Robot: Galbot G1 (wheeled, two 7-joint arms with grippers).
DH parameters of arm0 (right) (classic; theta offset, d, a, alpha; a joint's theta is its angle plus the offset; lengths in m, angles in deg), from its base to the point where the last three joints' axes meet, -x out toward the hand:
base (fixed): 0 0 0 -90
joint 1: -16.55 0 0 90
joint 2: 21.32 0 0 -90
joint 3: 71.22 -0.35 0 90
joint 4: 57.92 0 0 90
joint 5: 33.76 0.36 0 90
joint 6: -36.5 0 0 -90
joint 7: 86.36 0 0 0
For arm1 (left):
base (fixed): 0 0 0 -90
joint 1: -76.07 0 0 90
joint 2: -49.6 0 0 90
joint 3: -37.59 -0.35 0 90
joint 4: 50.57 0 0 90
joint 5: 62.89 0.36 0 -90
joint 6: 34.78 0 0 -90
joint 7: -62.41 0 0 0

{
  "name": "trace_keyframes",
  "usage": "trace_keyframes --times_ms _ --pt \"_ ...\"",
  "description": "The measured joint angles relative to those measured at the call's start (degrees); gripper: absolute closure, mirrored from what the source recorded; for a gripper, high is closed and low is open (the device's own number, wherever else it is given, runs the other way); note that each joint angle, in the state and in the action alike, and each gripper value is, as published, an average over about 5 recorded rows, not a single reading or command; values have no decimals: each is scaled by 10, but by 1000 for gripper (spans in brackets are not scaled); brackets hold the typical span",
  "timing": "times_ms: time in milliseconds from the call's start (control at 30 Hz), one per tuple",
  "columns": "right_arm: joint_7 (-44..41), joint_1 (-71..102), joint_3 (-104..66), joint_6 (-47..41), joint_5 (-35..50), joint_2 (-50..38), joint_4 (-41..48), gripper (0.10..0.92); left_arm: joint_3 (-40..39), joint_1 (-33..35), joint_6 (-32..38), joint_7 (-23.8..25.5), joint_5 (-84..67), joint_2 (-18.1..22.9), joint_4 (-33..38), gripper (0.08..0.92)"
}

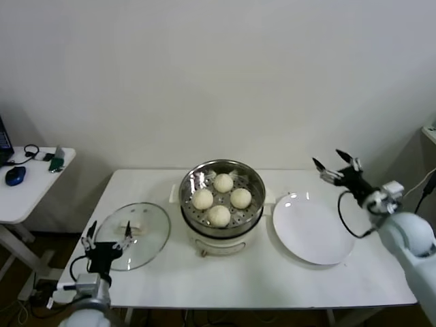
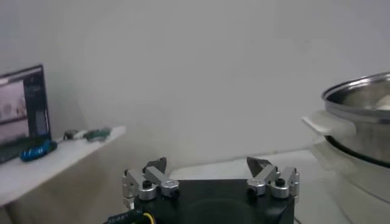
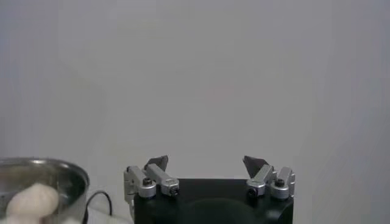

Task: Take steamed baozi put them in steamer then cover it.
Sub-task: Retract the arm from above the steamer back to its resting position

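1. Head view shows four baozi (image 1: 221, 199) sitting in the steamer (image 1: 221, 225) in the middle of the worktop (image 1: 272, 286).
2. The cover (image 1: 133, 235) lies flat on the worktop, just left of the steamer.
3. The left gripper (image 1: 107, 238) hovers over the cover, fingers spread and holding nothing.
4. To do this well, it should pinch the cream handle (image 1: 135, 227), lift high over the rim, and set the cover down flat.
5. The right gripper (image 1: 335, 165) is in motion at the far right, spread open, beyond the plate (image 1: 312, 228).
6. The cover sits near the worktop's left edge.
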Motion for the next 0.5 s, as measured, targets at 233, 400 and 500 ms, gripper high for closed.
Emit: trace_keyframes --times_ms 233,400,500 --pt "-8 156 -67 76 -28 76 -8 203 2 5 30 -4 69 -25 3 177" --pt "-8 198 -81 119 -44 127 -7 203 9 12 62 -26 163 -52 -5 177" --pt "-6 212 -83 138 -54 155 -8 203 11 18 83 -55 250 -58 -16 177"
